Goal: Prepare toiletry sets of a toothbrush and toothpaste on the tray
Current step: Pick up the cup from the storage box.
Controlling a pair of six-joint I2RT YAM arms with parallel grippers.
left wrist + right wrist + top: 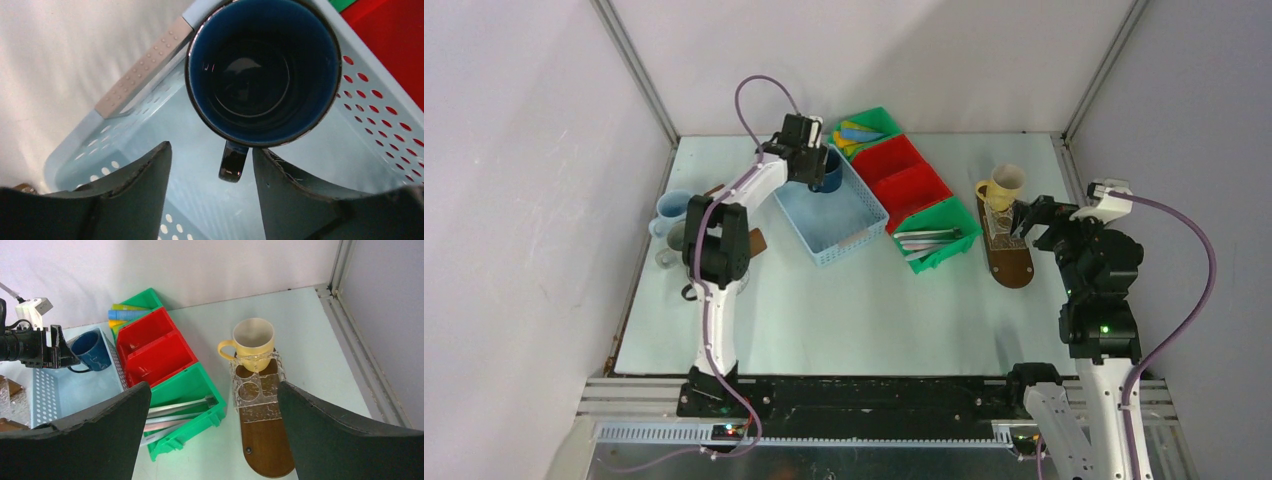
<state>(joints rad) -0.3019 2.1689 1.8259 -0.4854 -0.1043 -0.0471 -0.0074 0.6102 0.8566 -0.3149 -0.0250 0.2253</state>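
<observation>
while the left gripper (211,148) hangs over the light blue basket (380,100), its jaws stand partly apart on either side of the handle (232,162) of the dark blue mug (260,70), with a gap on both sides and nothing gripped. mug body sits at 12 o'clock of the fingers, in the basket's 12 o'clock corner in the top view. right gripper (212,387) is spread wide, empty. cream mug (254,340) at its 12 o'clock, upright on the 12 o'clock end of the brown tray (265,445). clear holed rack (255,392) lies on the tray at the mug's 6 o'clock.
</observation>
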